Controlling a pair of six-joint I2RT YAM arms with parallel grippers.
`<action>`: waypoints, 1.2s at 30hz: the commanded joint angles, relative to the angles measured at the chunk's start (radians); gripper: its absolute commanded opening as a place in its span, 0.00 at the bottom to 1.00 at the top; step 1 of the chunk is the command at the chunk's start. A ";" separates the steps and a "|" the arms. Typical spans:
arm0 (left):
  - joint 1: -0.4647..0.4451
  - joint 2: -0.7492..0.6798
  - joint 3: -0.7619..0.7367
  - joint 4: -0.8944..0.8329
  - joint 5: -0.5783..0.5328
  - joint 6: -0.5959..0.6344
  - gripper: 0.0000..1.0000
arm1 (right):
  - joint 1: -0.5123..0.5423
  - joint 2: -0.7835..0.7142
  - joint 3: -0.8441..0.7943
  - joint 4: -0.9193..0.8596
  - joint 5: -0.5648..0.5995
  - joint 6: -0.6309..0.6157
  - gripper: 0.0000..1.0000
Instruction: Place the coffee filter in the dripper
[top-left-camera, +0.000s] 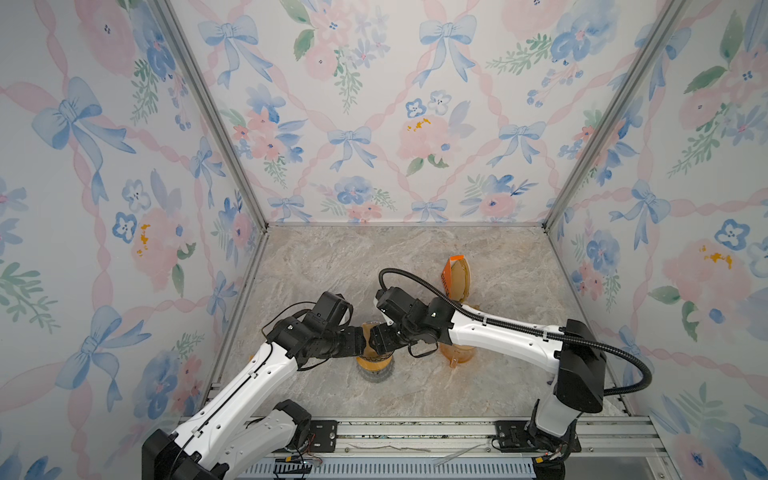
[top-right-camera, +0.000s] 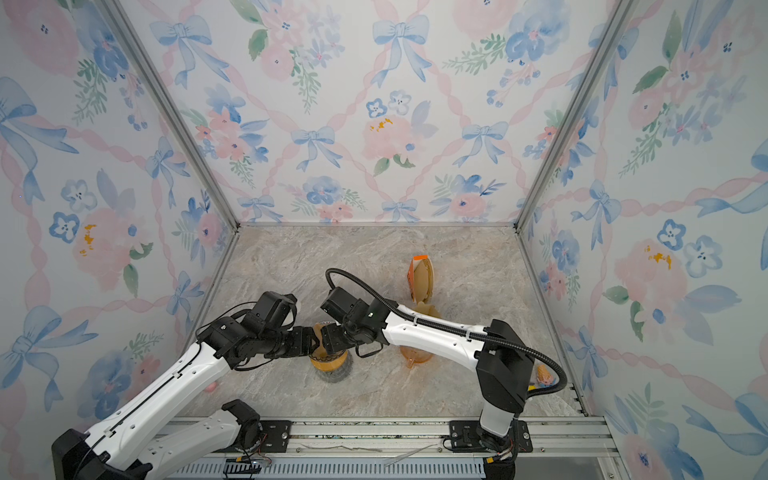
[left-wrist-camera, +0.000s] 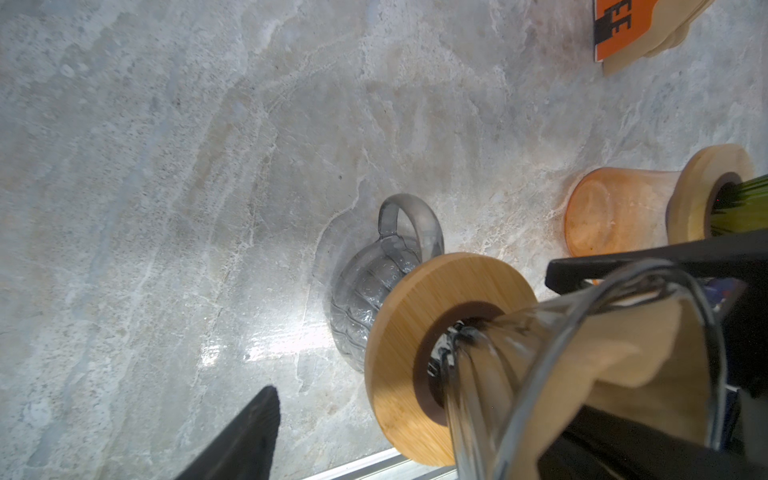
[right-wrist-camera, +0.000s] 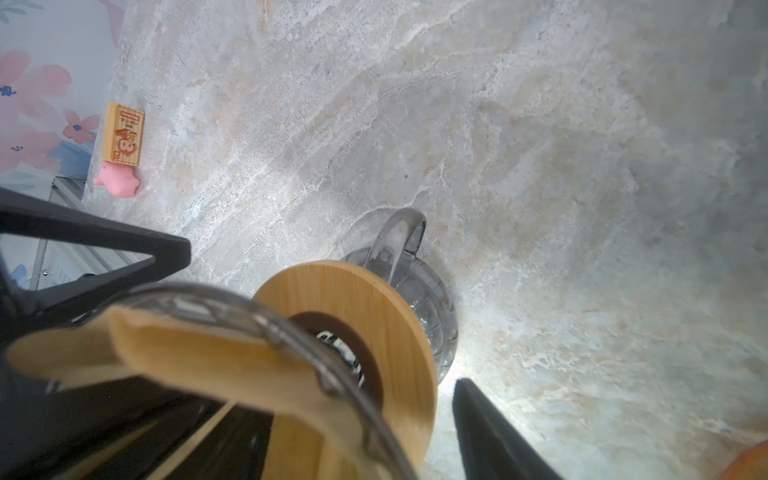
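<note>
Marble-patterned tabletop (top-left-camera: 332, 266), boxed by wallpaper walls (top-left-camera: 374, 124) printed with blue bows and pink flowers.

- Far outside left fingers, at wall foot: small wooden block with printed monkey (right-wrist-camera: 123, 134); pink figurine (right-wrist-camera: 117, 183) just beside its end.
- Left gripper (left-wrist-camera: 411, 328): black fingers (left-wrist-camera: 249, 432) spread wide, clamped on nothing.
- Between and below both fingertip pairs: clear glass cone dripper with round bamboo collar (left-wrist-camera: 415, 299), seated on ribbed clear glass jug with loop handle (left-wrist-camera: 361, 299).
- Brown paper coffee filter (left-wrist-camera: 640, 353): inside glass cone, top edge crumpled and folded near rim, close under both sets of fingers.
- Right gripper (right-wrist-camera: 322, 316): fingers parted too, gripping nothing; tips nearly meeting left gripper's over cone in both top views.
- Just beyond right fingers: translucent orange cup (left-wrist-camera: 615, 216) topped by another bamboo ring (left-wrist-camera: 698, 187), partly hidden under right arm in top views.
- Farther out from right fingers: stack of brown filters in sleeve with orange label (top-left-camera: 457, 276), lying on tabletop, well apart from dripper.
</note>
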 joint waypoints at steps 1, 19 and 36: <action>0.007 -0.009 0.006 -0.012 -0.010 0.013 0.75 | -0.019 0.027 0.051 -0.022 0.008 -0.011 0.71; 0.007 -0.006 0.002 -0.012 -0.012 0.018 0.74 | -0.064 -0.018 0.010 0.040 -0.065 -0.011 0.70; 0.008 -0.009 0.008 -0.013 -0.009 0.018 0.74 | -0.073 -0.077 -0.054 0.029 -0.078 -0.008 0.70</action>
